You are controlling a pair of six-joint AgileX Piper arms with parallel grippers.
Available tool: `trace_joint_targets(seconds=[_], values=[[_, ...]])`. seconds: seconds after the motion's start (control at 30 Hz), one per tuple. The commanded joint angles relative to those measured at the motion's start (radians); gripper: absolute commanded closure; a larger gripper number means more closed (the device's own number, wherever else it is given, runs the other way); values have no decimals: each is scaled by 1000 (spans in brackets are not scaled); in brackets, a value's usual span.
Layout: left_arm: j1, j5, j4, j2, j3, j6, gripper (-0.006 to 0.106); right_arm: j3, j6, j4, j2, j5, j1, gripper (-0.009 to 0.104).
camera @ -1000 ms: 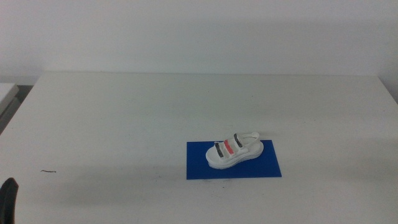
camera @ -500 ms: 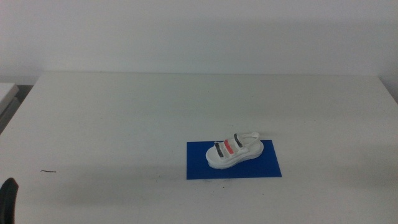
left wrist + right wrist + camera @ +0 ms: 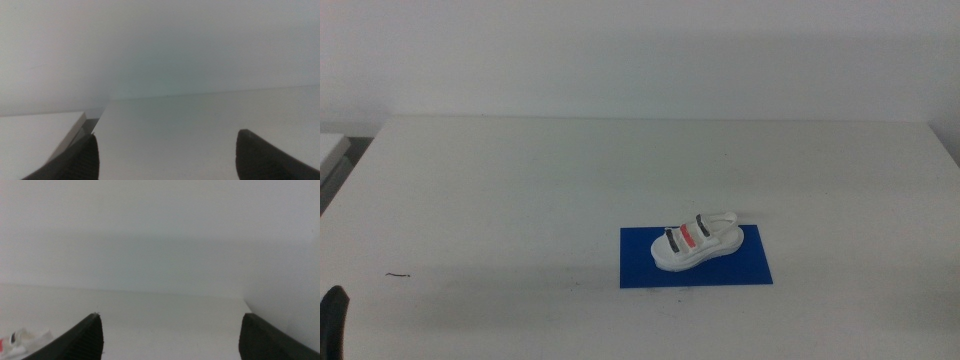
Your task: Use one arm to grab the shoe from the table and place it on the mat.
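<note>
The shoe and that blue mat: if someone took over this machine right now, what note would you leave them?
Left end effector: open, empty, parked at the table's near left corner.
Right end effector: open, empty, out of the middle view.
The shoe lies on the mat, upright, nothing gripping it.
Done: shoe placed on the mat.
Left: nothing visible; both arms are clear.
</note>
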Motion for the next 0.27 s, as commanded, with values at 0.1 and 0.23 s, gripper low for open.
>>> trace_joint_targets(seconds=[0.1, 0.23], values=[[0, -12, -4, 5, 0, -1, 7, 4, -10, -11, -6, 25, -8, 2], [0, -12, -4, 5, 0, -1, 7, 4, -10, -4, -6, 24, -8, 2]])
